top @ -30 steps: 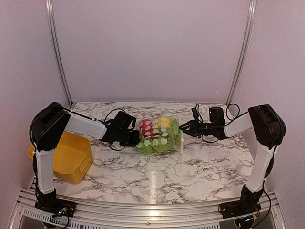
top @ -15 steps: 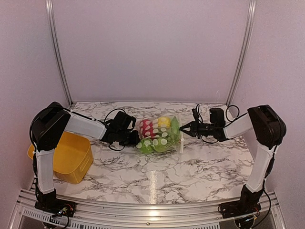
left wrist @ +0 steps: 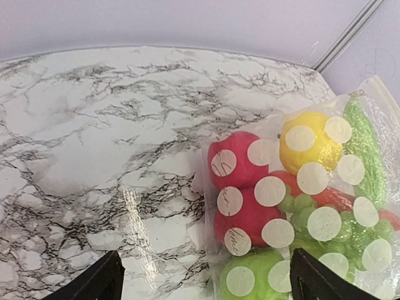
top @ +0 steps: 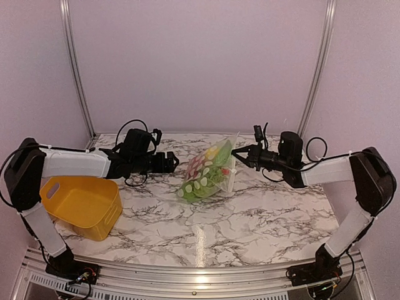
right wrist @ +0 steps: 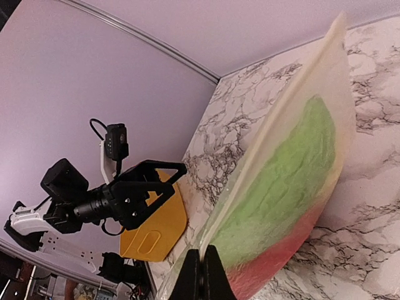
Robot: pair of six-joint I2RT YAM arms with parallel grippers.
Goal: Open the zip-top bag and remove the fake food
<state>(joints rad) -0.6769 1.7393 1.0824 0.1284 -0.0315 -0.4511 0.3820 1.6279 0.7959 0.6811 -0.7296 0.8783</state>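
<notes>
So we're clamping the right jaws shut on the right edge of the zip-top bag point(top: 209, 174), holding it tilted up in the middle of the desk point(top: 269, 212), probably so the fake food point(left wrist: 240, 200) is slumping leftward, while the left jaws are hanging apart just left, touching nothing.

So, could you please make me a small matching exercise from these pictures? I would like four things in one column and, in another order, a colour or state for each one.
Things:
1. left gripper
2. right gripper
3. basket
4. bag

Colours or states:
A. yellow, standing on the left side
B. open, holding nothing
C. clear with pale dots, held by one edge
D. shut on the bag's edge

Right pairs: 1-B, 2-D, 3-A, 4-C.
</notes>
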